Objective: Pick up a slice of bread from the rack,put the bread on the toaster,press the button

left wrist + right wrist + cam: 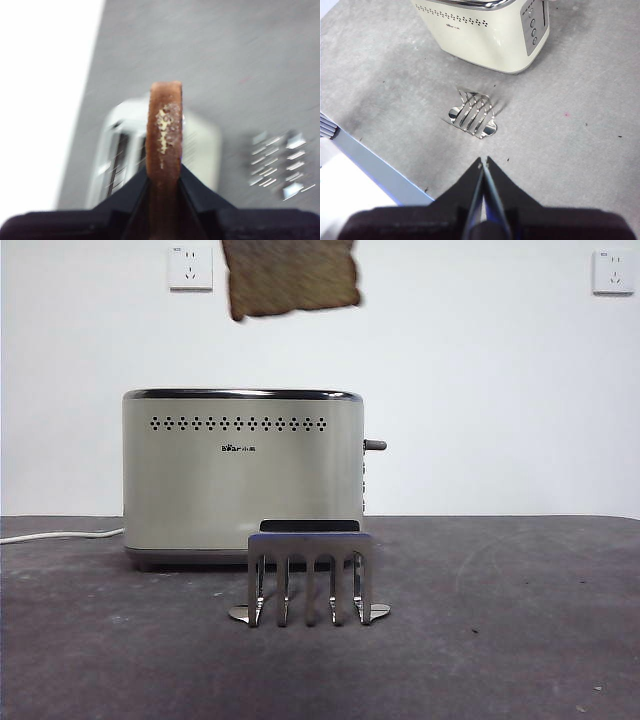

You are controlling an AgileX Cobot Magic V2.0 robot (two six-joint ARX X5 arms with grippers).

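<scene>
The slice of bread (pixel 291 277) hangs high above the toaster (pixel 243 475), its top cut off by the picture's edge. My left gripper (pixel 163 175) is shut on the slice of bread (pixel 164 131), seen edge-on above the toaster (pixel 202 152) and its slots. The gripper itself is out of the front view. The rack (pixel 310 575) stands empty in front of the toaster and shows beside it in the left wrist view (pixel 280 165). The button (pixel 375 445) sticks out of the toaster's right end. My right gripper (pixel 483 162) is shut and empty, above the table short of the rack (pixel 472 114).
A white cord (pixel 60 535) runs from the toaster to the left. Two white wall sockets (pixel 190 268) sit on the back wall. The table's edge (pixel 365 160) and a white surface lie beside my right gripper.
</scene>
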